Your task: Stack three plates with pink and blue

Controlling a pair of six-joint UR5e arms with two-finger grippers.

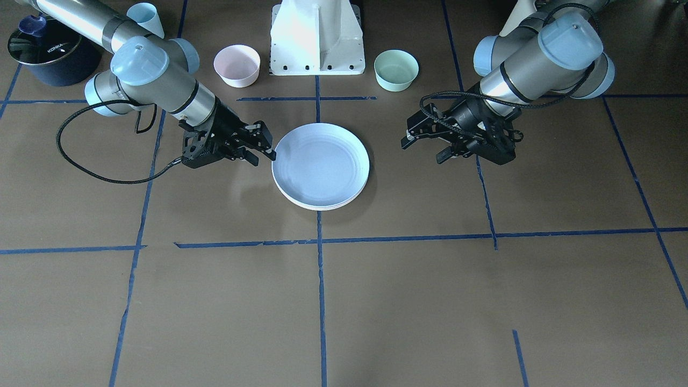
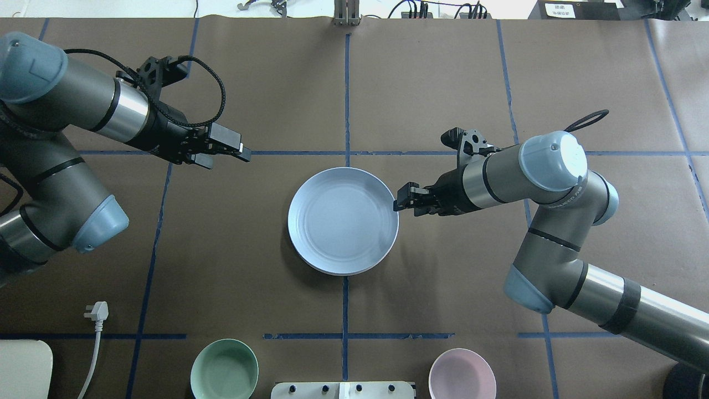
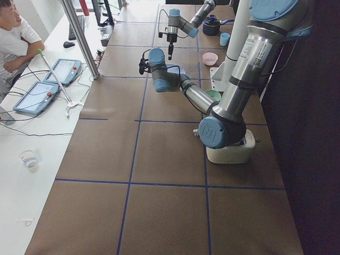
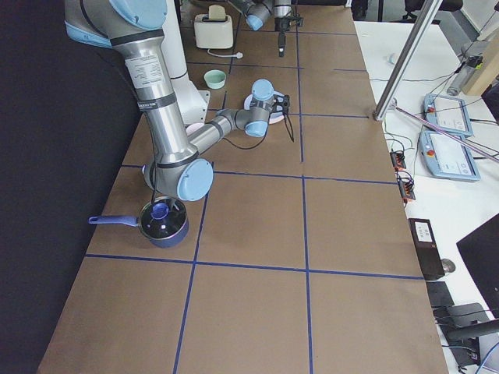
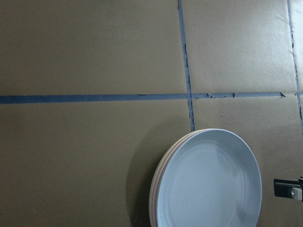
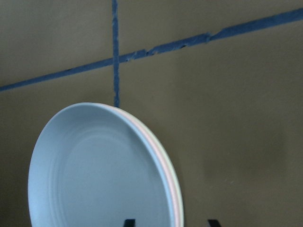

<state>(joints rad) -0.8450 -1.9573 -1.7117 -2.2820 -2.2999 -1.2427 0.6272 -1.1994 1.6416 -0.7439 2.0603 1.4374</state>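
Observation:
The three plates lie in one stack at the table's middle. The light blue plate (image 1: 320, 165) is on top, and it also shows in the overhead view (image 2: 343, 220). Pink and cream rims show beneath it in the left wrist view (image 5: 161, 189) and in the right wrist view (image 6: 171, 189). My right gripper (image 1: 266, 150) (image 2: 400, 202) is open at the stack's edge on the robot's right, its fingertips (image 6: 129, 222) either side of the rim. My left gripper (image 1: 424, 150) (image 2: 224, 155) is open, empty, and hangs apart from the stack.
A small pink bowl (image 1: 237, 64) and a small mint green bowl (image 1: 396, 70) stand either side of the robot base (image 1: 317, 37). A dark pot (image 1: 51, 54) and a light blue cup (image 1: 146, 19) sit behind my right arm. A plug and cable (image 2: 97, 313) lie near my left arm.

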